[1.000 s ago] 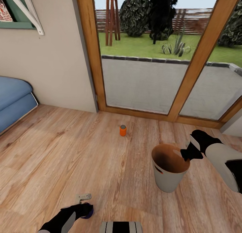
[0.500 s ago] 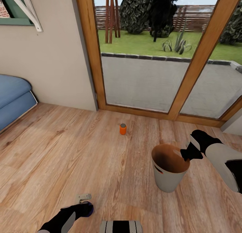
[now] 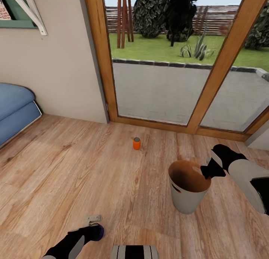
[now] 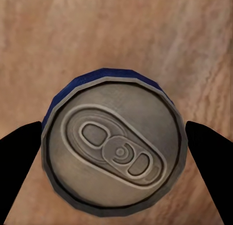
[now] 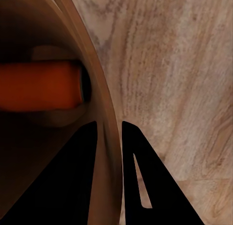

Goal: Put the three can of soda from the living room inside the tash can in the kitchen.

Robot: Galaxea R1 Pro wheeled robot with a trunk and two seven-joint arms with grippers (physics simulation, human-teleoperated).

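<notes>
Left gripper (image 4: 114, 142): fingers spread either side of the dark blue can (image 4: 114, 149), which is gripped between them, held off the plank floor (image 3: 112, 184). Right gripper (image 5: 109, 132): fingers nearly closed, pinching the rim of the trash can (image 3: 186, 203) (one finger inside the wall, one outside). An orange can (image 5: 41, 86) lies on its side inside the bin. A second orange can (image 3: 136, 143) stands upright on the floor near the wood-framed glass doors (image 3: 157, 61), well apart from both grippers. Blue sofa (image 3: 15, 109) at the room's left edge.
</notes>
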